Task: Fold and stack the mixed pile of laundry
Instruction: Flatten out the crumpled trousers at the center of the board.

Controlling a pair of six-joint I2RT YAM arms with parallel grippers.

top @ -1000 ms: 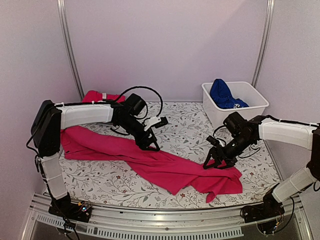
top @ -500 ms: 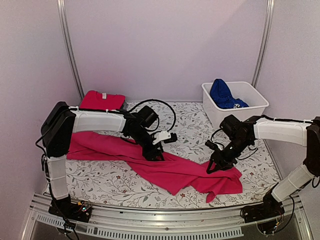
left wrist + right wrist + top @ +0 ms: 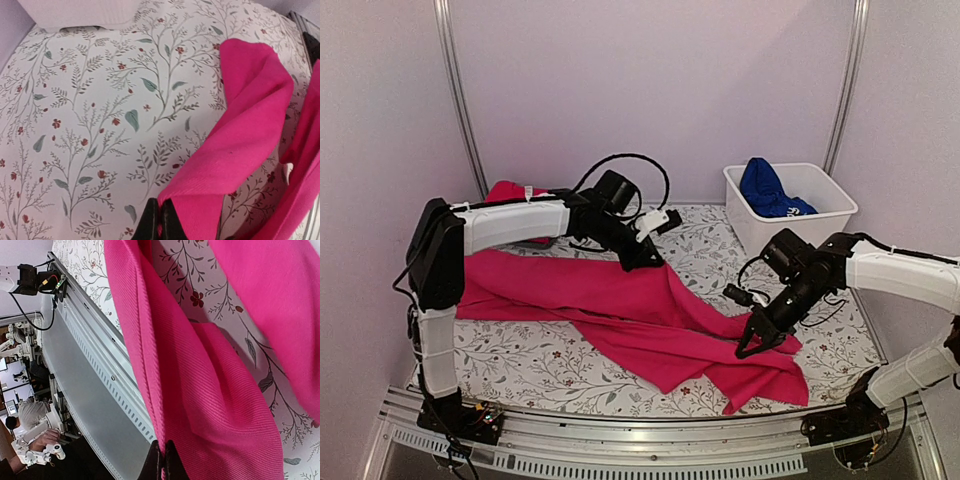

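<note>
The left gripper [image 3: 640, 258] is pressed shut on a fold of the magenta-pink garment [image 3: 650, 320]. It holds the fold a little above the floral cloth [image 3: 710, 262] that covers the table, so the fabric rises to it in a soft ridge. In the left wrist view the cloth comes up from between its dark tips and curls over to the right of them, with bare leaf-patterned cloth ahead and to the left. From this gripper the garment runs long and rumpled toward the right gripper [image 3: 752, 345], which is also closed tight, pinching the same garment at an edge near its other end. Through the right wrist camera the pink weave fans out from between its tips, and the table's metal edge rail [image 3: 95, 385] lies off to one side. Behind the left gripper, at the back corner and partly hidden by the left arm [image 3: 510, 225], lies the red tee [image 3: 503, 189]. Well beyond the right gripper stands the white tub [image 3: 840, 203], with the royal blue garment [image 3: 765, 188] heaped inside it.
</note>
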